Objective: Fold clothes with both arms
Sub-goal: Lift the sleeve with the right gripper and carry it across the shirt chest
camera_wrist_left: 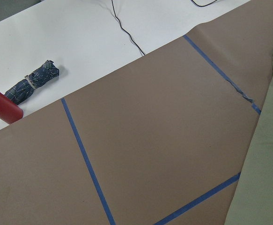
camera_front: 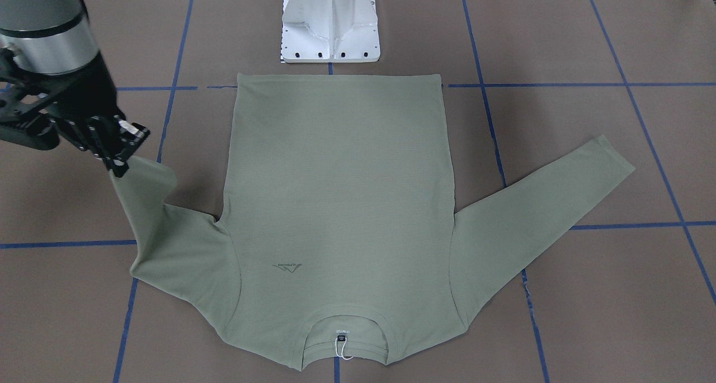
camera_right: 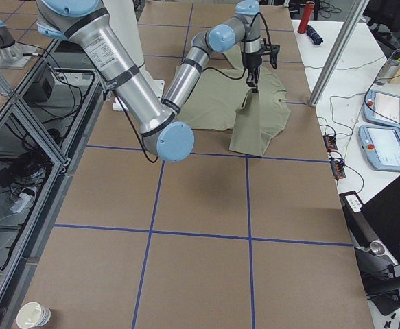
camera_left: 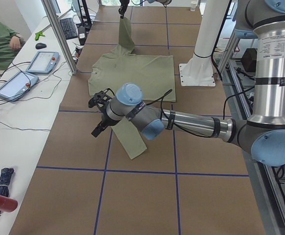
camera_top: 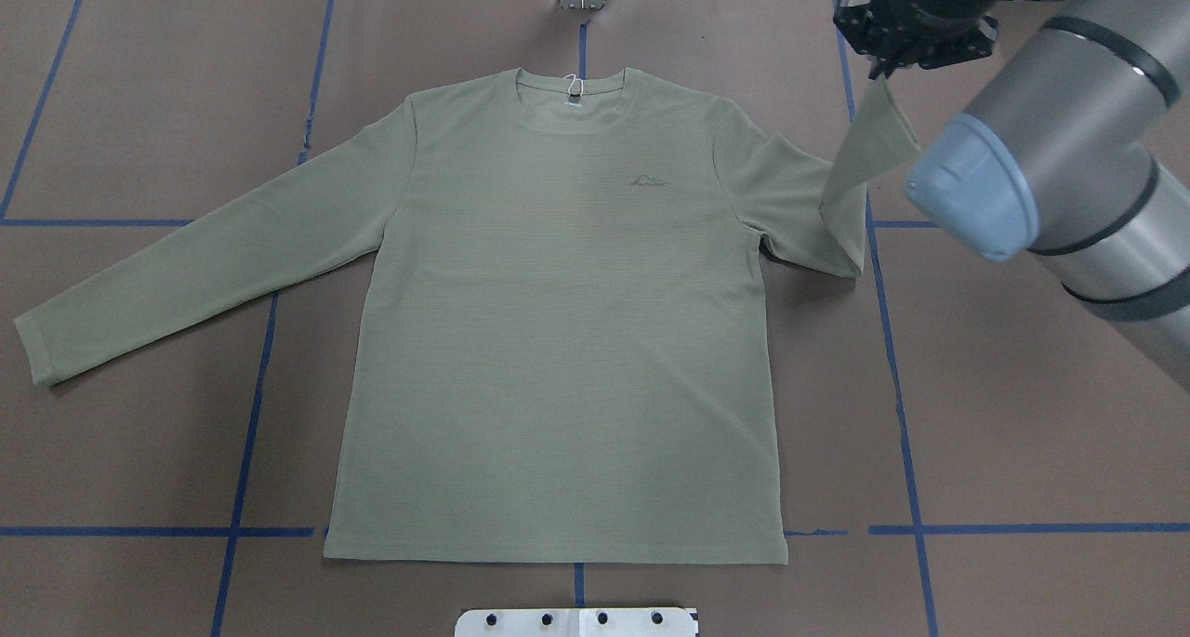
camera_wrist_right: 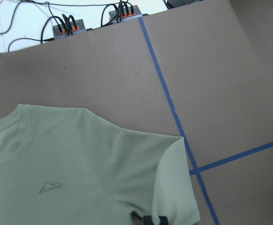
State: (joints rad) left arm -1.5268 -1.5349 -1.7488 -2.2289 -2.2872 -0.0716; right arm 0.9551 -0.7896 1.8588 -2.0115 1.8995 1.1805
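My right gripper (camera_top: 879, 70) pinches one sleeve cuff of the shirt (camera_top: 558, 321), raised above the table (camera_top: 1023, 432). The other sleeve lies flat.

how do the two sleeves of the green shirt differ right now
The left sleeve lies flat on the table, stretched straight out; the right sleeve is bent upward, its cuff raised off the table. In the overhead view nothing holds the left sleeve, while the right gripper pinches the right sleeve's cuff. Both are long, pale green and joined to a shirt whose body lies flat.
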